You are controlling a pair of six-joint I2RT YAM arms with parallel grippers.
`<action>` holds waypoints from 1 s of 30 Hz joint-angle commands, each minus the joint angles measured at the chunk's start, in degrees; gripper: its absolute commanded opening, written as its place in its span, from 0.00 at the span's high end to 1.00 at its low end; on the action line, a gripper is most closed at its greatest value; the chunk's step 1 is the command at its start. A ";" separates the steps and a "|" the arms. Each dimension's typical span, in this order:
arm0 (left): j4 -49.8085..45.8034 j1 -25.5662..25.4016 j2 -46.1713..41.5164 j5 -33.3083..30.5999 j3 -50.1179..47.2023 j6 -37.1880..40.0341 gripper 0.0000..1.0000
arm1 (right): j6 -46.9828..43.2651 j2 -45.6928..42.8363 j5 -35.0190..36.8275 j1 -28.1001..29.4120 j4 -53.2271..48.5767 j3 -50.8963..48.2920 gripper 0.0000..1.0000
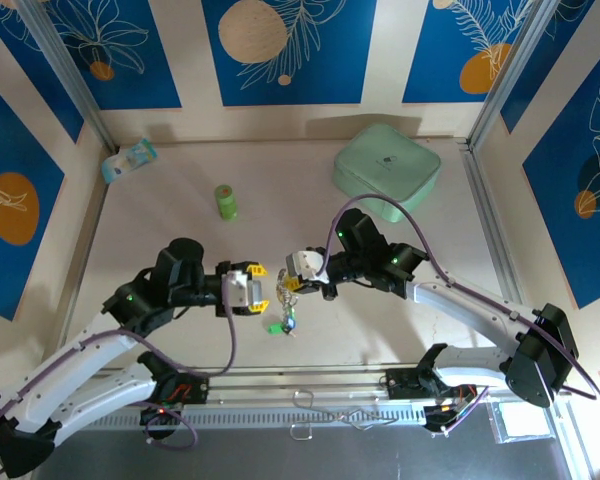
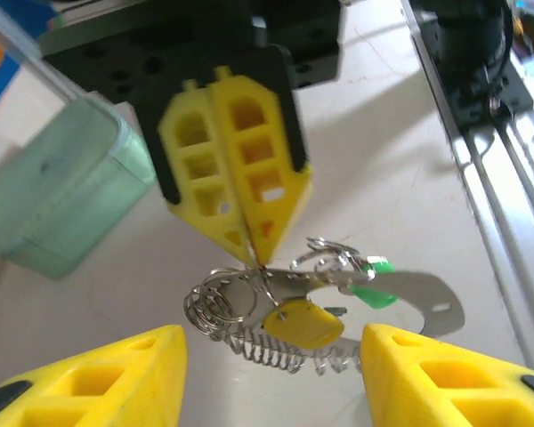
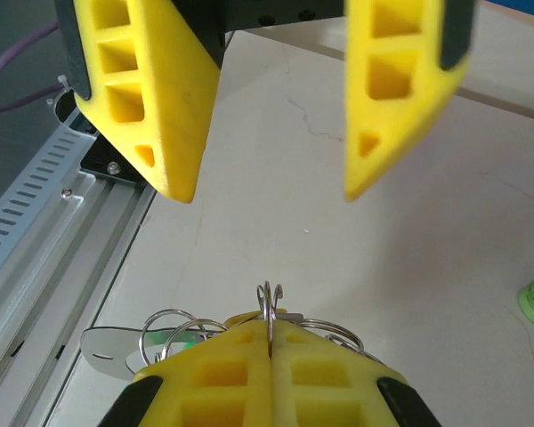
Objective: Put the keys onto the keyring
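My right gripper (image 3: 269, 331) is shut on a thin silver keyring (image 3: 269, 302), pinching the wire edge-on at its fingertips. From that keyring (image 2: 221, 302) hangs a bunch: a yellow-headed key (image 2: 307, 325), a green-headed key (image 2: 374, 286), a flat silver tag (image 2: 423, 298) and a coiled wire. In the top view the bunch (image 1: 285, 308) dangles between the two grippers, above the table. My left gripper (image 2: 274, 345) is open, and faces the right gripper (image 1: 294, 272) closely. The bunch sits just ahead of the left fingers (image 2: 107, 378), touching neither.
A green bottle (image 1: 225, 202) stands behind the grippers. A mint lidded box (image 1: 385, 168) sits at the back right and a small packet (image 1: 128, 160) at the back left. A metal rail (image 1: 310, 385) runs along the near edge.
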 commanded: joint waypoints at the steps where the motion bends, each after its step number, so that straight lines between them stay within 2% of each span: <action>1: 1.93 -0.12 2.57 -0.20 2.11 -18.93 0.47 | -0.49 -1.21 -0.64 0.52 1.77 -0.32 1.00; 5: 3.20 -0.08 5.10 1.96 1.94 -24.05 0.52 | -0.01 -0.90 0.30 1.10 1.94 -0.39 1.00; 12: 3.03 -0.12 7.70 3.04 3.54 -23.26 0.67 | 0.53 -0.61 1.14 1.84 2.47 -0.32 1.00; 18: 4.03 -0.12 8.15 4.36 3.54 -22.76 0.74 | 0.95 -0.02 0.78 2.09 2.60 0.13 1.00; 21: 4.15 -0.12 8.41 5.22 3.71 -22.01 0.82 | 1.24 0.41 0.43 2.17 2.45 0.67 1.00; 25: 5.48 -0.30 8.04 6.46 3.40 -20.24 1.00 | 1.87 1.13 -0.65 2.17 2.04 1.22 1.00; 30: 7.95 -0.84 6.53 4.60 1.43 -19.24 1.00 | 2.76 1.57 -1.29 1.35 0.29 1.95 1.00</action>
